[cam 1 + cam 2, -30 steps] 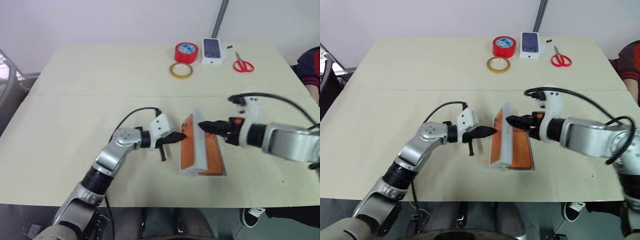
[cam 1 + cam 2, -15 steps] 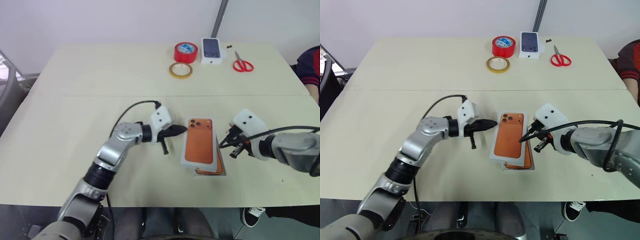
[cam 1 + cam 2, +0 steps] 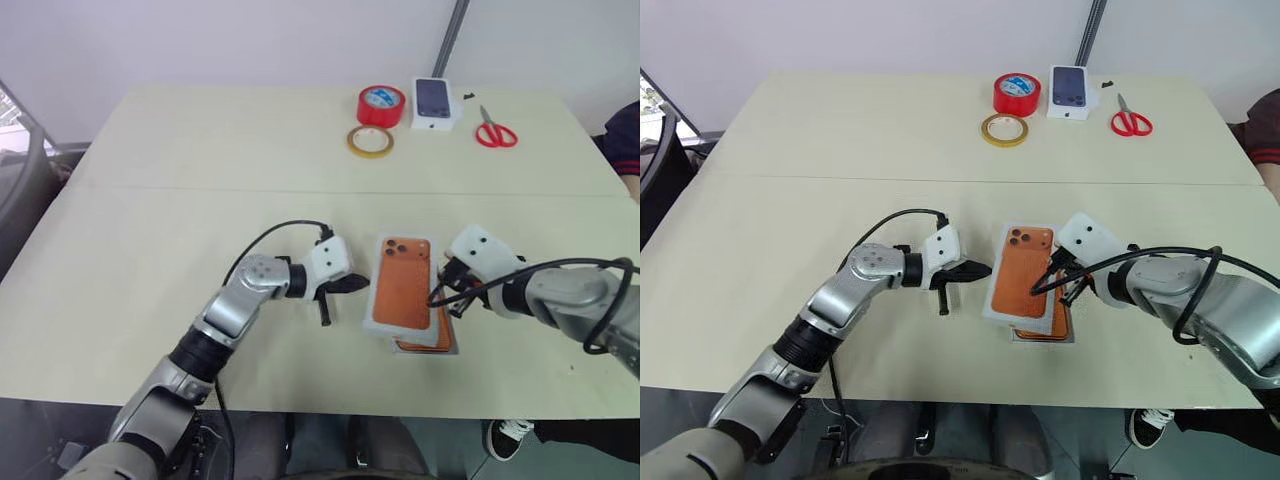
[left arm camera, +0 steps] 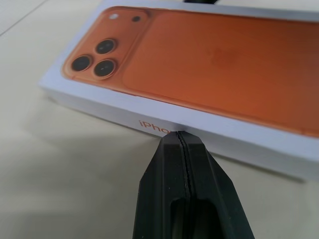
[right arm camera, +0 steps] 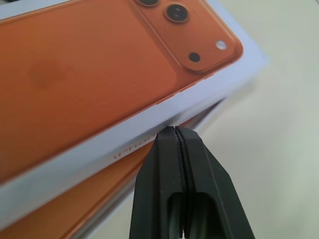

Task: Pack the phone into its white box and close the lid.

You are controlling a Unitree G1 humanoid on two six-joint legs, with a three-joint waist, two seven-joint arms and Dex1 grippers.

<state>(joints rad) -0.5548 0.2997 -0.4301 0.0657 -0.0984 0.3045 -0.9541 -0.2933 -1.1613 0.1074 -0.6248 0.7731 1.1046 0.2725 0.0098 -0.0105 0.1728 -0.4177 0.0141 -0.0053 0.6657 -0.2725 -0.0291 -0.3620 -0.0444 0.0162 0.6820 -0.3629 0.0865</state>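
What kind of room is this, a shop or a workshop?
Probably a test workspace, not a shop: a plain table against a bare wall, with tape rolls, scissors and a phone box set out.

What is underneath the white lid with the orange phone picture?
The lid lies skewed over the white box, whose orange contents, apparently the phone, peek out along one side. The rest is covered.

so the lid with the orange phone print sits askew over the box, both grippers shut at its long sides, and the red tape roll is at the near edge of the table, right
Not quite: the red tape roll is at the far edge of the table, as the left eye view shows. The lid does sit askew over the box, with the left gripper and right gripper shut at its long sides.
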